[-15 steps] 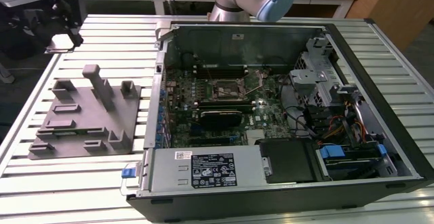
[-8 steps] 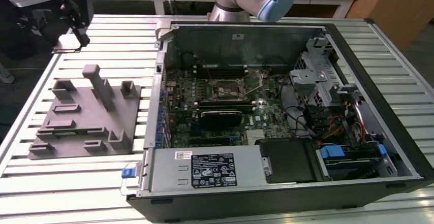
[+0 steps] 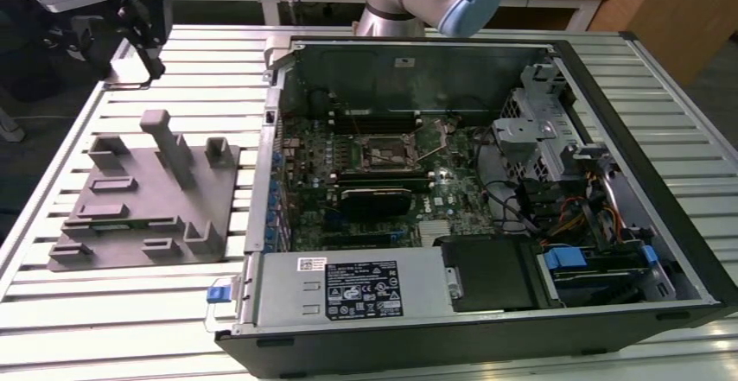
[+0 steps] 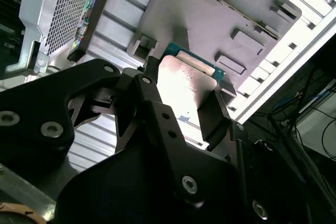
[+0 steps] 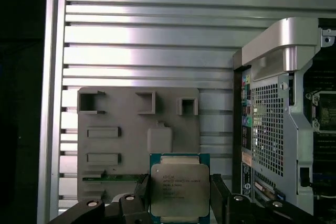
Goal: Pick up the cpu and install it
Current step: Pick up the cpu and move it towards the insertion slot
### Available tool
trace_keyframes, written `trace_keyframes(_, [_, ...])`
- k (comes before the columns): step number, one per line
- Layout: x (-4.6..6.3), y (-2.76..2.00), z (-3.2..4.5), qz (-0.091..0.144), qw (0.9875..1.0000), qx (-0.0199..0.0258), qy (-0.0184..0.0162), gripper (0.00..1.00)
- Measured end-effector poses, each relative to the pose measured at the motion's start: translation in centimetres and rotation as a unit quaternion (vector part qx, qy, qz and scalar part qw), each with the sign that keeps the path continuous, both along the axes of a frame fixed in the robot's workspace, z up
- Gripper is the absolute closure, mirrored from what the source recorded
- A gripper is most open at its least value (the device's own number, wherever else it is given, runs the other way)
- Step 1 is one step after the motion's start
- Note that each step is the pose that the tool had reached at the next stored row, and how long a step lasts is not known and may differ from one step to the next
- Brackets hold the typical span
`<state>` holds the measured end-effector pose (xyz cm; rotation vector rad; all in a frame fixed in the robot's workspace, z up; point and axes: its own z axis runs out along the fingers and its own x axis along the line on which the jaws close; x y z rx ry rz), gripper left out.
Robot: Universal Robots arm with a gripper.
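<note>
My gripper (image 5: 179, 195) is shut on the cpu (image 5: 178, 186), a small square chip with a silvery top and a green rim, clamped edge to edge between two black fingers (image 5: 219, 195). In the second wrist view the cpu (image 4: 185, 82) shows its shiny face between the same black jaws of the gripper (image 4: 184, 98). It hangs in the air above the grey fixture (image 5: 126, 129). In the exterior view the gripper (image 3: 141, 27) is at the far left, behind the grey fixture (image 3: 150, 200). The metal-framed socket (image 3: 388, 148) sits on the motherboard inside the open case.
The open computer case (image 3: 485, 182) lies on a slatted aluminium table (image 3: 150, 312), on the exterior view's right of the fixture. Its perforated rear panel (image 5: 268, 124) is on the side towards the gripper. Upright posts (image 3: 162, 135) rise from the fixture. A power supply (image 3: 346, 286) fills the case's near corner.
</note>
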<state>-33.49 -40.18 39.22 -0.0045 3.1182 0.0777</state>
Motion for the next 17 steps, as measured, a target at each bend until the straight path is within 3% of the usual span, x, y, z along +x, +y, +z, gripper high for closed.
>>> trace_keyframes(17, [2.5,0.00,0.00,0.000,1.0000,0.0000,0.0000,0.46])
